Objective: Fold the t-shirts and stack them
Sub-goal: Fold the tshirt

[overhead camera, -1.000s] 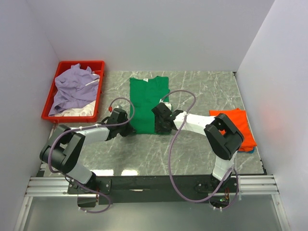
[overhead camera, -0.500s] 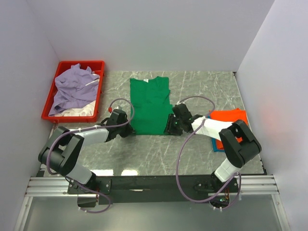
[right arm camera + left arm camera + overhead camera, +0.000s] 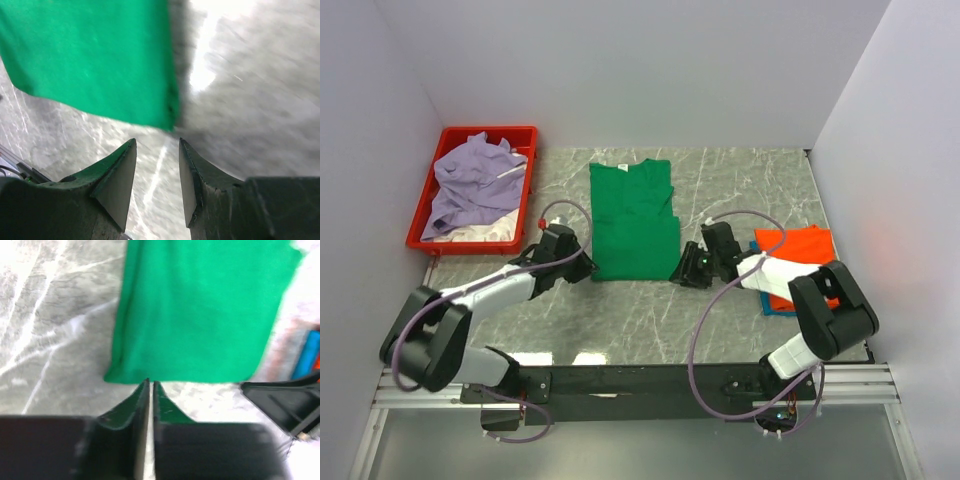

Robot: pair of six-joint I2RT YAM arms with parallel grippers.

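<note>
Left pincer (image 3: 584,270) sits at the lower-left corner of the green t-shirt (image 3: 632,222) in the top view, and the right pincer (image 3: 680,275) at its lower-right corner, so each arm has its own hem corner nearest. That tee lies flat mid-table, its long axis running from upper to lower frame, collar at the upper end.

On the left wrist camera I see the fingers pressed almost together with nothing between them, the hem just above their tips.

On the right wrist camera the fingers stand apart and empty, the tee's corner just above the gap.

My guess is both corners need gripping next, then a fold up toward the collar.
</note>
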